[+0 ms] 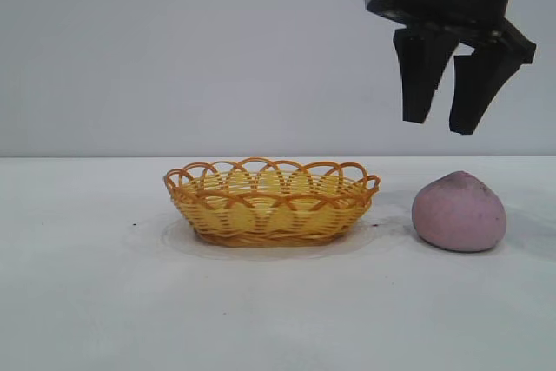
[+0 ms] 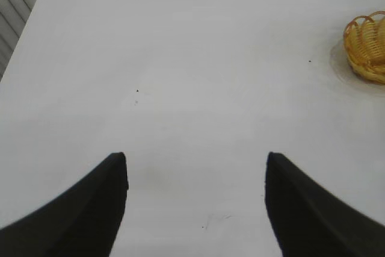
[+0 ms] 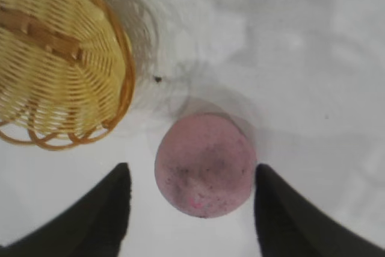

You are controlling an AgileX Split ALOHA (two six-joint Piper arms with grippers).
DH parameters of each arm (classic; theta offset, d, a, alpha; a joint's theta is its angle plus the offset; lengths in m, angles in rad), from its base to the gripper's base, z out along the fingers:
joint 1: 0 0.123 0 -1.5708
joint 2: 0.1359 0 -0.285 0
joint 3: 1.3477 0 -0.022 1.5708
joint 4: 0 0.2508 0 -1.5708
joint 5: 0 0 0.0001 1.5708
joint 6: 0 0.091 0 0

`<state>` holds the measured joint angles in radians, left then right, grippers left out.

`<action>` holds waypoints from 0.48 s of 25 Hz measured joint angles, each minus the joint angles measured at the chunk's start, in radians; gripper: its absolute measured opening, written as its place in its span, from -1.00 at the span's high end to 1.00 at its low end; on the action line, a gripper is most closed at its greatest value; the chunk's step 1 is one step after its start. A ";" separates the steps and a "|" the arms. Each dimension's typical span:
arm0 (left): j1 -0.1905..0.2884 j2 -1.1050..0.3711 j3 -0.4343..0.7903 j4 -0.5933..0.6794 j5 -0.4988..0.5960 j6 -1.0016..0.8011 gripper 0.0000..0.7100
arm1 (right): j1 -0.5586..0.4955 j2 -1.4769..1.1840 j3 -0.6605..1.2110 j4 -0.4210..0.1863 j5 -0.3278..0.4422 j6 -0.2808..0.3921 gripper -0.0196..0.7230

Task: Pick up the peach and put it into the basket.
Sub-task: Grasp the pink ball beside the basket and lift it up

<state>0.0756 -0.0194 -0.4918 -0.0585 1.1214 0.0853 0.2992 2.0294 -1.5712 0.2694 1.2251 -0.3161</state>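
Note:
The peach (image 1: 459, 212), a dull pink-mauve rounded fruit, rests on the white table to the right of the basket (image 1: 261, 219), a yellow wicker oval with an orange looped rim. My right gripper (image 1: 439, 125) hangs in the air well above the peach, pointing down, open and holding nothing. In the right wrist view the peach (image 3: 204, 164) lies on the table between the two dark fingers (image 3: 102, 215), with the basket (image 3: 126, 76) off to one side. My left gripper (image 2: 196, 157) is open over bare table, with the basket (image 2: 368, 46) far off.
The white tabletop (image 1: 104, 301) stretches wide to the left of the basket and in front of both things. A plain grey wall stands behind. A few small dark specks (image 2: 137, 91) mark the table.

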 joint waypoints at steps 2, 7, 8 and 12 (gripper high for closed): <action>0.000 0.000 0.000 0.000 0.000 0.000 -0.21 | 0.000 0.000 0.006 -0.011 -0.002 0.000 -0.07; 0.000 0.000 0.000 0.000 0.000 0.000 -0.21 | 0.000 -0.007 0.086 -0.014 -0.013 0.000 0.00; 0.000 0.000 0.000 0.000 0.000 0.000 -0.21 | 0.000 -0.011 0.114 -0.014 -0.020 0.000 0.00; 0.000 0.000 0.000 0.000 0.000 0.000 -0.21 | 0.000 -0.012 0.206 -0.015 -0.087 0.002 0.00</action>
<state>0.0756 -0.0194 -0.4918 -0.0585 1.1214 0.0853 0.2992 2.0170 -1.3651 0.2541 1.1377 -0.3145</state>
